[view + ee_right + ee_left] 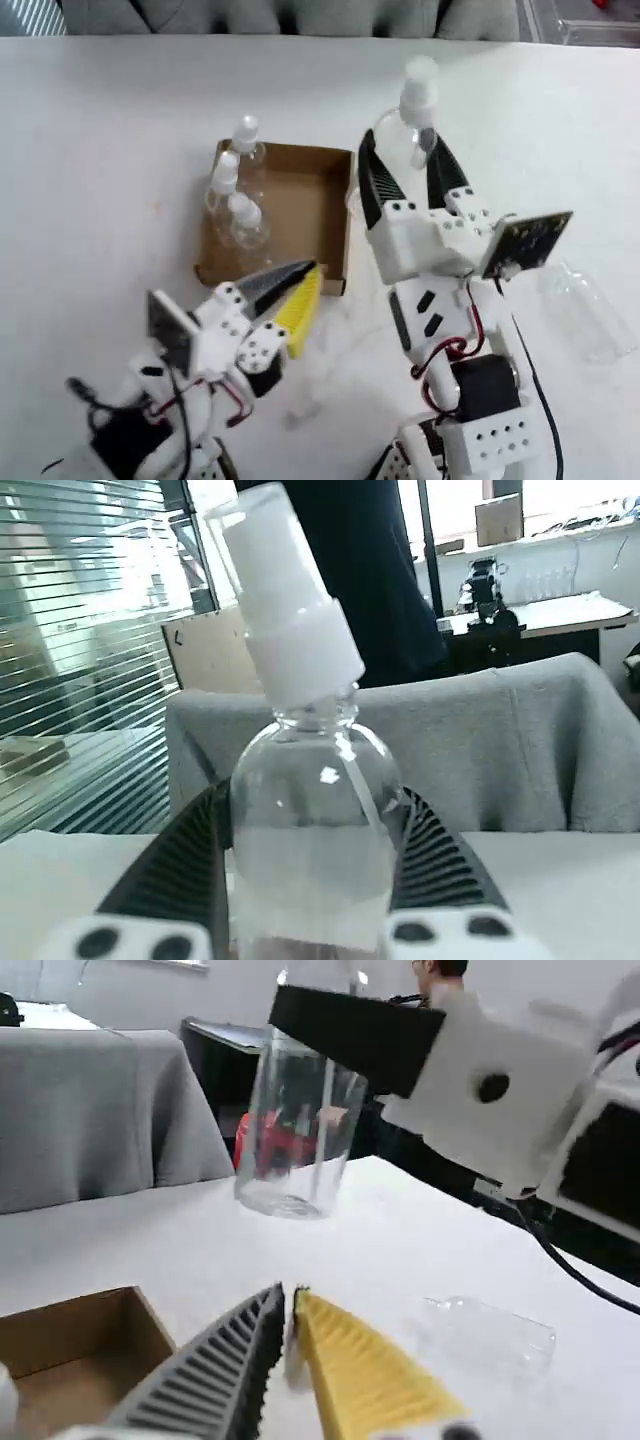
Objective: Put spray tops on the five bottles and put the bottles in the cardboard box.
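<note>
Item: capped bottle [408,118], upright, pinched at the body by the right gripper's [400,150] jaws just outside the cardboard box's [310,200] right wall; carry level over that wall, lower beside the three bottles [235,195] inside; left gripper [310,272], jaws pressed together, at the box's near-right corner.

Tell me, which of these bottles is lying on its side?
The lone bottle out on the table. Three others sit in the cardboard box, and the right gripper holds a capped bottle upright.
</note>
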